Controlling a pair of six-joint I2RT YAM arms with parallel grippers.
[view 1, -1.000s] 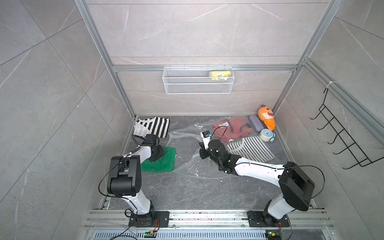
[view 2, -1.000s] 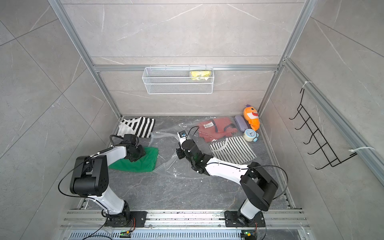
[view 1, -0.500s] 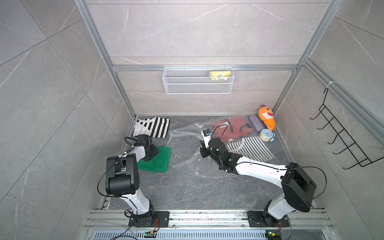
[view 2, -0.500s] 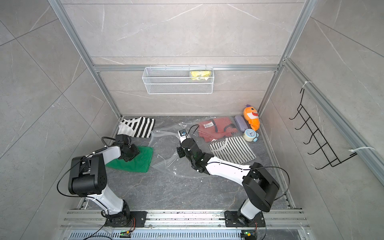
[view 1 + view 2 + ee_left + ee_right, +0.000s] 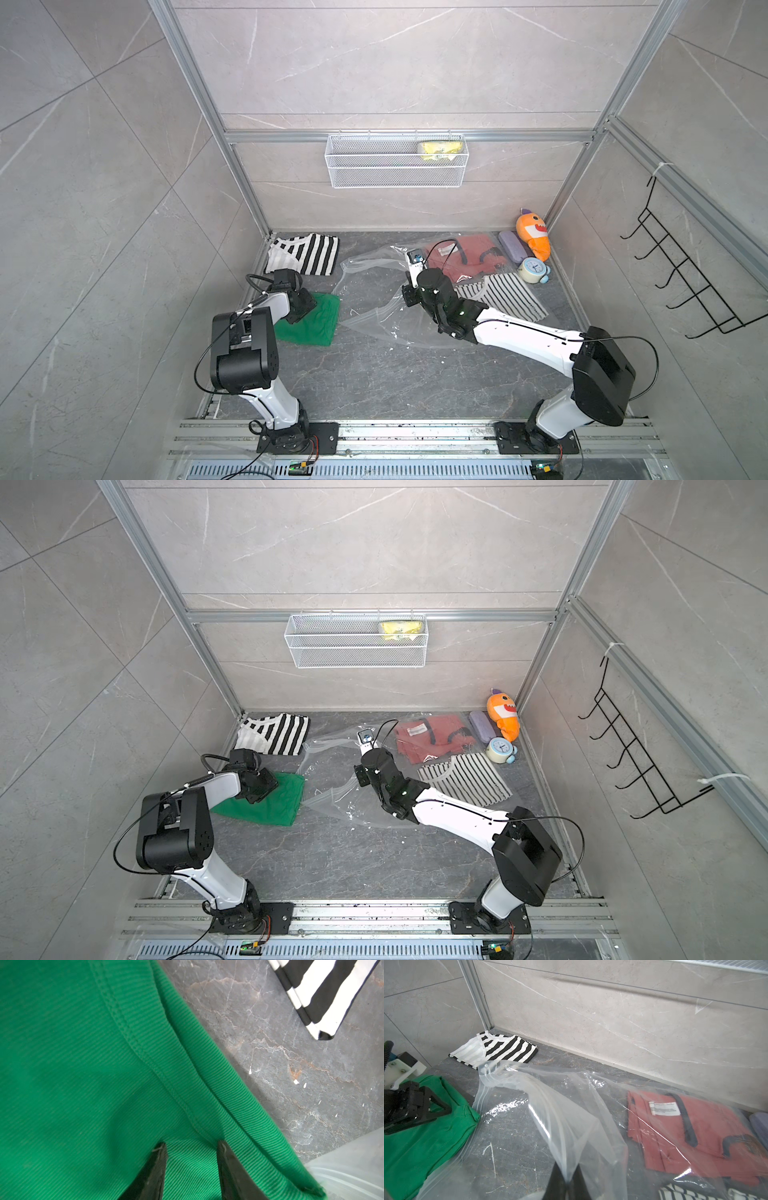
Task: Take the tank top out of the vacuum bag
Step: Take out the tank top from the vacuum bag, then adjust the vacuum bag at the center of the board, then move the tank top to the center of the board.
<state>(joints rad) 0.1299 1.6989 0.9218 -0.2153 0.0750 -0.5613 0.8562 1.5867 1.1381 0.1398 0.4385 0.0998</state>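
Note:
The green ribbed tank top lies folded on the floor outside the vacuum bag, its right edge at the bag's mouth. My left gripper rests on it, its fingers partly apart and pinching a ridge of the green fabric. The vacuum bag is clear, crinkly plastic spread across the middle of the floor. My right gripper is shut on the bag's upper film and holds it raised. A red garment and a thin-striped garment lie inside the bag.
A black-and-white striped garment lies in the back left corner. An orange plush toy, a purple case and a small clock sit at the back right. A wire basket hangs on the back wall and a hook rack on the right wall.
My left gripper slid a little to the left with the green tank top, drawing it away from the bag's mouth, then held still. The right gripper kept its hold on the film.

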